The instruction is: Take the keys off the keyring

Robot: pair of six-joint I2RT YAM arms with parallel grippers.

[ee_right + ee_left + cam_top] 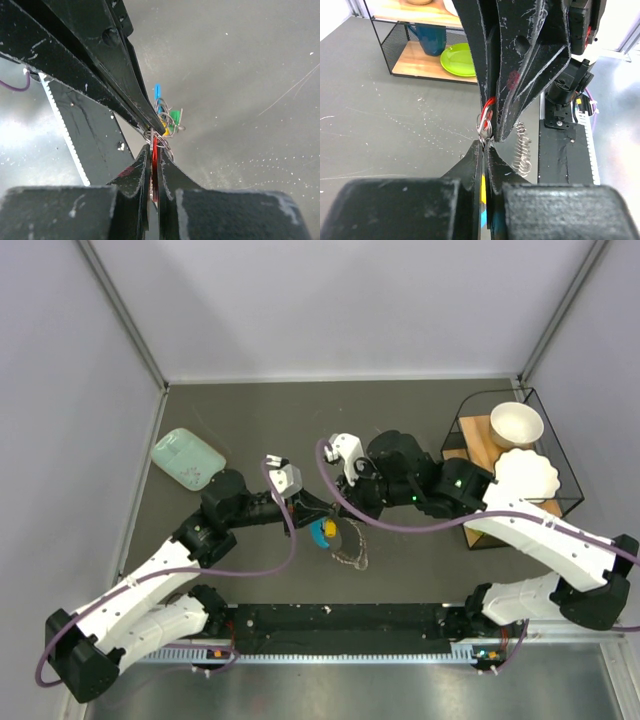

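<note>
Red key (154,150) sits pinched flat in the right tool (152,146). Blue, green and yellow keys (175,117) bunch behind it on the thin wire keyring (484,126), over the middle of the desk (250,420). Fingers hide the key blades. The left tool (485,144) is clamped on the keyring. Both arms reach inward, tips meeting.
</note>
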